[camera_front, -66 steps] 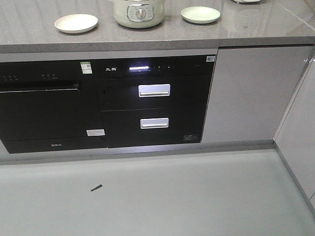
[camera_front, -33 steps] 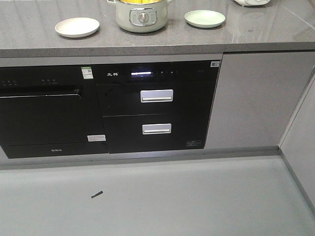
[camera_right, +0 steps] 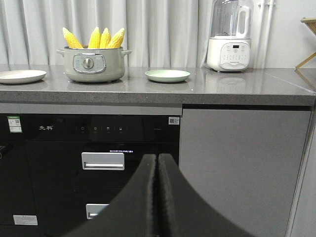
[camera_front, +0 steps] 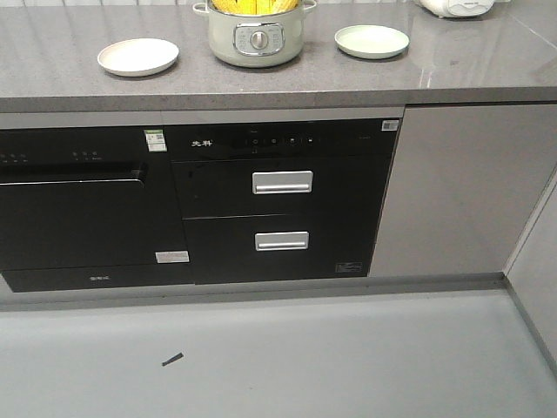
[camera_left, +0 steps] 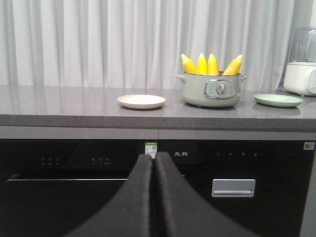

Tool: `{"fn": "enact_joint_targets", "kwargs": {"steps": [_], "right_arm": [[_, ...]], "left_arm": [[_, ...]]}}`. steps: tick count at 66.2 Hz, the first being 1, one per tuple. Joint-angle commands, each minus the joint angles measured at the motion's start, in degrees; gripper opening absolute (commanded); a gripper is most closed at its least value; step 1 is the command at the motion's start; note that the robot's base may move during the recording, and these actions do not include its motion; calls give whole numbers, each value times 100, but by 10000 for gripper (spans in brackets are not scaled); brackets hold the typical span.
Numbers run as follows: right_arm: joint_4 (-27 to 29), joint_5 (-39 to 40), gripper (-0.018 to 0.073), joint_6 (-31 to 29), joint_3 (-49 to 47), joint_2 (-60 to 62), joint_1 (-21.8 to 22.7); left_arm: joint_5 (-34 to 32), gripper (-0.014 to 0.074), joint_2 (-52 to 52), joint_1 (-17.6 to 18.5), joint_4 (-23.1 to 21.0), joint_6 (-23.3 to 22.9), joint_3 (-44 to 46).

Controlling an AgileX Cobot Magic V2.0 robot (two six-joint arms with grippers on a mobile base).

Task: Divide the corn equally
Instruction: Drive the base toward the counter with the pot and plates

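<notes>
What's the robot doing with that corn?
Nothing is being handled yet. Four corn cobs stand in the green pot on the counter, with an empty cream plate on one side and an empty green plate on the other. The robot's left hand and right hand are both shut, hold nothing, and sit low, facing the cabinets.

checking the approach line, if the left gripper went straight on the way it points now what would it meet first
Most likely the black appliance front near the green sticker, below the countertop. The left gripper looks aimed under the corn; depth is unclear.
</notes>
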State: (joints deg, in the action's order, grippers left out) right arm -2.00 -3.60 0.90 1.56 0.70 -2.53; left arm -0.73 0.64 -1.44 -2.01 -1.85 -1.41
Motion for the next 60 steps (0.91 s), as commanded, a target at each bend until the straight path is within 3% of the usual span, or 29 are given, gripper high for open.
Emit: {"fn": "enact_joint_targets", "kwargs": {"steps": [1, 60], "right_arm": [[-18, 395, -6, -21, 46, 44, 24], [-18, 395, -6, -21, 46, 44, 24]], "left_arm": [[-450, -6, 91, -20, -42, -7, 92], [-450, -6, 91, -20, -42, -7, 92]]}}
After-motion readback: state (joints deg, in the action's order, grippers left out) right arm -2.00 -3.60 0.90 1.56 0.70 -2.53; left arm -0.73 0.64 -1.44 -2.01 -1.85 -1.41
